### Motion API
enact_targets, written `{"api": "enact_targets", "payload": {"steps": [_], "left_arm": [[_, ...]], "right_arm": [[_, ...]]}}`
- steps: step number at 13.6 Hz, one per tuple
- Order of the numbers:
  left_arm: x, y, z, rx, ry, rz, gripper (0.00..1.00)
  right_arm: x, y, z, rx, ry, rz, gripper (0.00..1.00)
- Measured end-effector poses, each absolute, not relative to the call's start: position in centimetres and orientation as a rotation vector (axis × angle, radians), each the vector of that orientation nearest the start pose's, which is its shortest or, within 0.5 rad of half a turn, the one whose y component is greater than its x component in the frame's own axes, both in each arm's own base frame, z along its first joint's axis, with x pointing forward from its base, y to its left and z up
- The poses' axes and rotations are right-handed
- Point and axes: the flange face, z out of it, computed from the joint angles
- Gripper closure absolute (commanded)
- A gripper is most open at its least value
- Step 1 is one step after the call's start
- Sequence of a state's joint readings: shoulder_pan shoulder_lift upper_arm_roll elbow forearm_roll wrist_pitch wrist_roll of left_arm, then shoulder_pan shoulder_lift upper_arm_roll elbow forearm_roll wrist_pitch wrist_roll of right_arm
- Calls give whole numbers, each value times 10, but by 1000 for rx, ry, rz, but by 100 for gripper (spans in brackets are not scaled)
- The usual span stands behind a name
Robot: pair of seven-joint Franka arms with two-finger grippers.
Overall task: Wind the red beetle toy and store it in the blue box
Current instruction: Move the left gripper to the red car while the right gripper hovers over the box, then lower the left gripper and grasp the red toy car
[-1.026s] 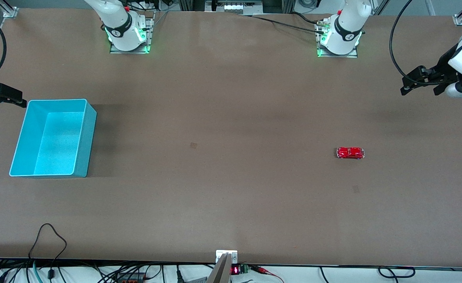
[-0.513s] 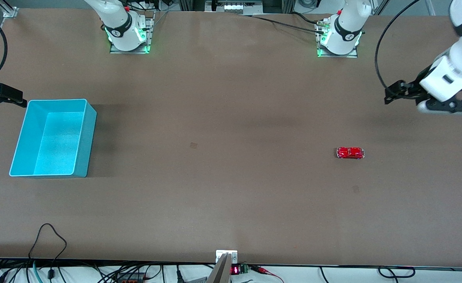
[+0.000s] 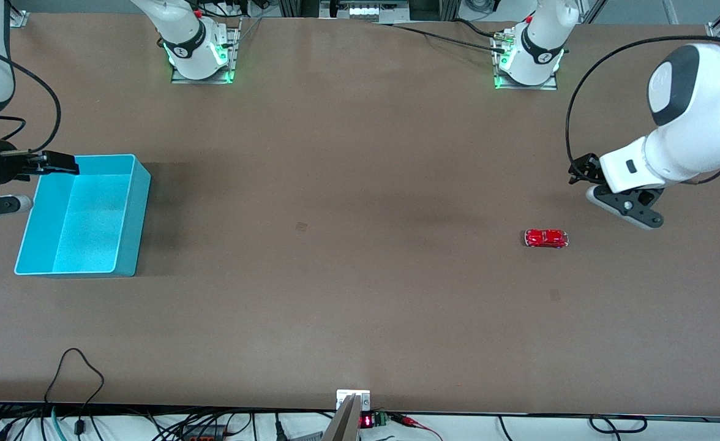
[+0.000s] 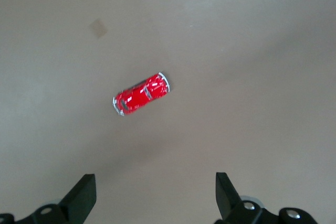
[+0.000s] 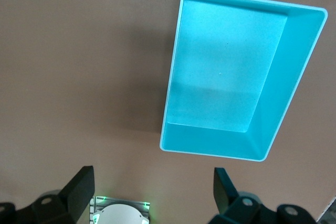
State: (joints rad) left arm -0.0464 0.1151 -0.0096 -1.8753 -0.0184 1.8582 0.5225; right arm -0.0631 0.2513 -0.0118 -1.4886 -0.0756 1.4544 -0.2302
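The red beetle toy (image 3: 545,238) stands on the brown table toward the left arm's end. It also shows in the left wrist view (image 4: 142,94), lying at a slant. My left gripper (image 3: 582,169) hangs in the air over bare table beside the toy, apart from it; in the left wrist view it (image 4: 156,195) is open and empty. The blue box (image 3: 87,220) stands empty at the right arm's end. My right gripper (image 3: 60,165) hovers over the box's rim; in the right wrist view it (image 5: 152,192) is open and empty, with the box (image 5: 286,87) ahead of it.
The two arm bases (image 3: 199,52) (image 3: 528,58) stand along the table's edge farthest from the front camera. A black cable loop (image 3: 75,373) lies near the edge nearest to that camera. A small dark mark (image 3: 302,226) is on the table's middle.
My left arm has swung in from the table's end and come down toward the toy. My right gripper has moved in over the box's rim. The toy and the box have not moved.
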Motion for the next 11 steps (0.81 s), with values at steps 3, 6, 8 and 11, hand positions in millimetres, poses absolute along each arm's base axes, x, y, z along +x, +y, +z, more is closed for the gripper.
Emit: {"api": "enact_targets", "payload": {"steps": [3, 6, 8, 11], "left_arm": [[575, -28, 404, -2928, 1275, 153, 0], [575, -27, 370, -2734, 1659, 116, 0], [580, -27, 345, -2570, 1900, 87, 0], [588, -25, 307, -2412, 2089, 58, 0]], "right_arm": [[602, -59, 504, -3127, -231, 489, 0], [601, -60, 504, -3125, -228, 501, 0], [600, -60, 503, -3122, -227, 512, 0], [600, -61, 502, -3119, -224, 524, 0]]}}
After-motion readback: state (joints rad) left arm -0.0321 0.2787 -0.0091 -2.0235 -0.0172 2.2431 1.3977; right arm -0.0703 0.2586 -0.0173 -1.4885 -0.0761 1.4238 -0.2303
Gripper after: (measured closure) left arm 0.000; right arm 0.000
